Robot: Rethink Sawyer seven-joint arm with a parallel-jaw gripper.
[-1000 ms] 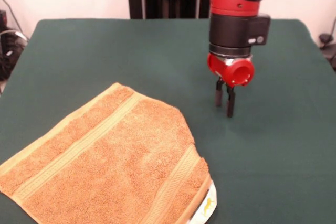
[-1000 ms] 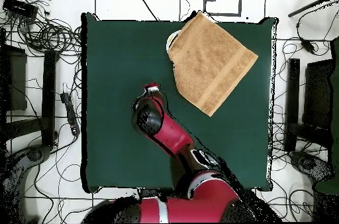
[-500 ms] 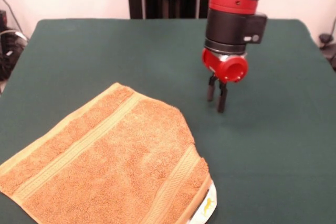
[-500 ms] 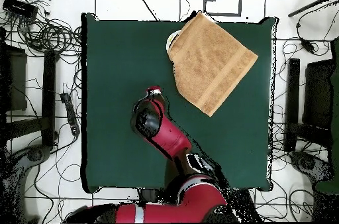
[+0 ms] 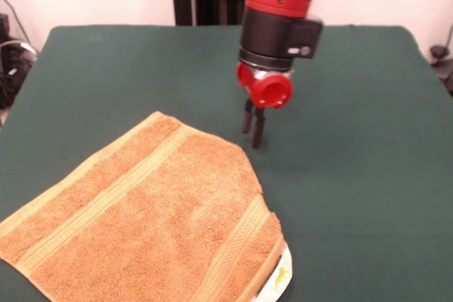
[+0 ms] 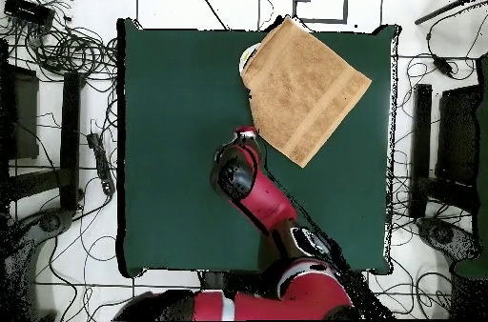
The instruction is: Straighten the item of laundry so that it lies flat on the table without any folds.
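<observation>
Covering green table (image 5: 368, 196): towel (image 5: 148, 224) (corner folded).

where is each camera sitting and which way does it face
Front view: sits across the table from the robot, facing it; shows the towel, the arm's lower end and the pincer.
Overhead view: sits above, looking straight down; shows the whole arm over the table.
Both show the towel, table and arm.

No text, label or number can be read on anything here.
</observation>
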